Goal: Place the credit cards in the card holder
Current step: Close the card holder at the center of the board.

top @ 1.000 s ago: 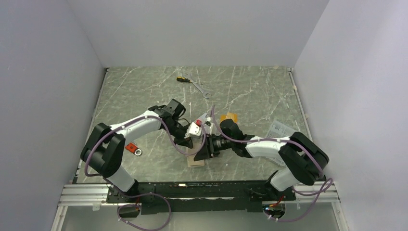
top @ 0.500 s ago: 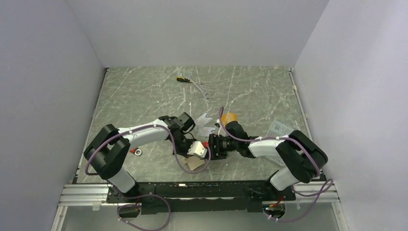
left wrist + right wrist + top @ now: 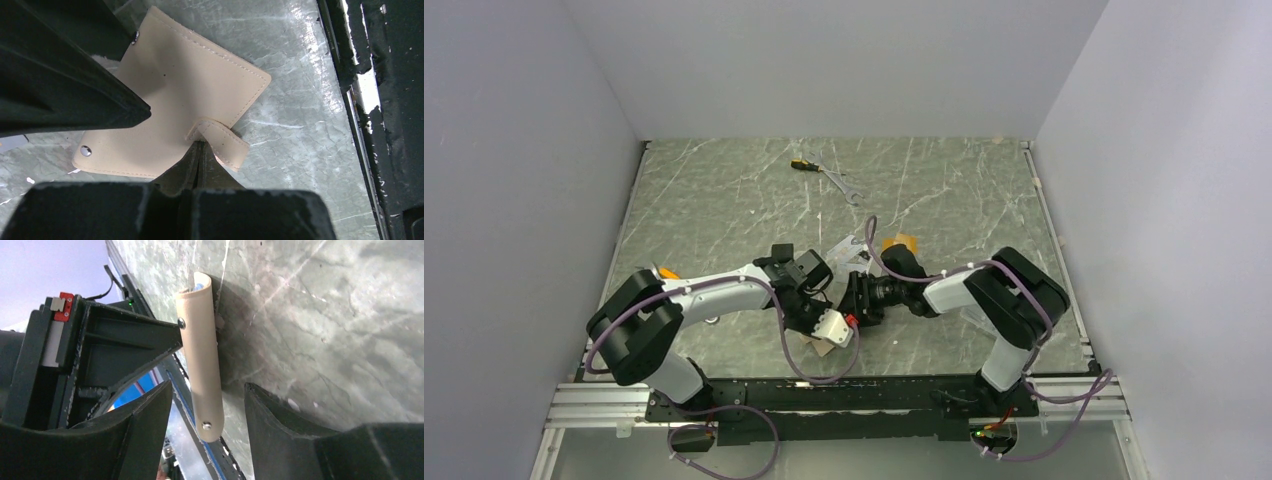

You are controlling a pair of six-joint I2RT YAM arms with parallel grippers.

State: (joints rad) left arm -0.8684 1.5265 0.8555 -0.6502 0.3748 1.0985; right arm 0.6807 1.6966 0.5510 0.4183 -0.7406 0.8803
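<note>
- Seen against a second ago: nearward swing of the left end effector [image 3: 821, 335], away from the cards [image 3: 849, 248] and onto the wallet [image 3: 175, 100]; right end effector [image 3: 849, 312] drawn in beside it.
- Left pressed together, pinching the wallet edge under the snap tab [image 3: 220, 142]; right spread, straddling the folded wallet.
- Cards well beyond both tips, on the bench [image 3: 724, 200].
- Probably opening next: hold the left pinch firm, close the right on one flap only, peel slowly.
- Only from the left wrist: tab and outer face. Only from the right wrist: fold edge-on, blue inside.
</note>
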